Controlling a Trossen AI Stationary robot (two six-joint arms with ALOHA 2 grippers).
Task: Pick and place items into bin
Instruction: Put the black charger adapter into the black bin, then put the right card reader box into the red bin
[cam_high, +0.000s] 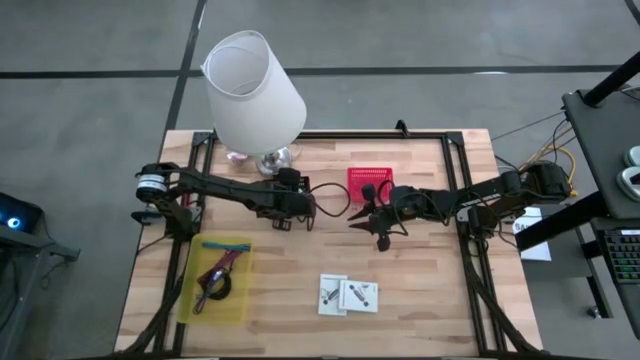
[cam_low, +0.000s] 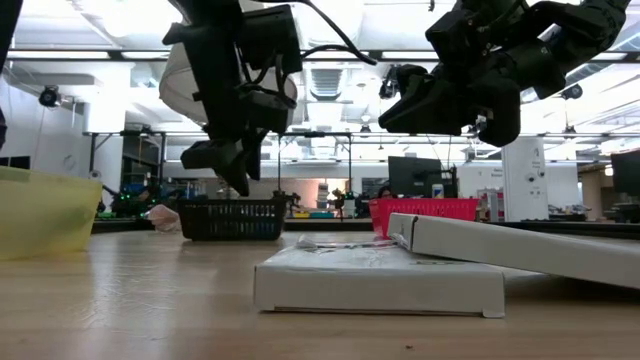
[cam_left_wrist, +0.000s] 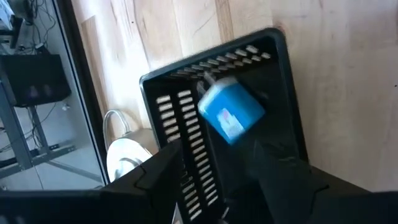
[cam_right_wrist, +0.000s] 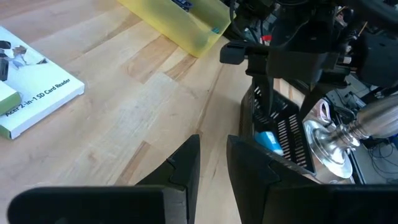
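The left gripper (cam_high: 293, 215) hangs over the small black slotted basket (cam_left_wrist: 217, 112) near the lamp (cam_high: 255, 95), its fingers spread with nothing between them. Below them a blue box (cam_left_wrist: 231, 112) lies inside that basket, seemingly just let go, so this item looks delivered. The right gripper (cam_high: 383, 228) hovers over the middle of the tabletop (cam_high: 420, 290), just near of the red basket (cam_high: 369, 182); its fingers stand slightly apart and hold nothing.

Much is left, I judge. On the near left of the tabletop a yellow tray (cam_high: 215, 282) carries a teal pen (cam_high: 226, 245), a maroon strap (cam_high: 217, 272) and a black coiled cable (cam_high: 213, 294). Two white card-reader packets (cam_high: 348, 294) lie near the front edge, untouched. The red basket looks empty.
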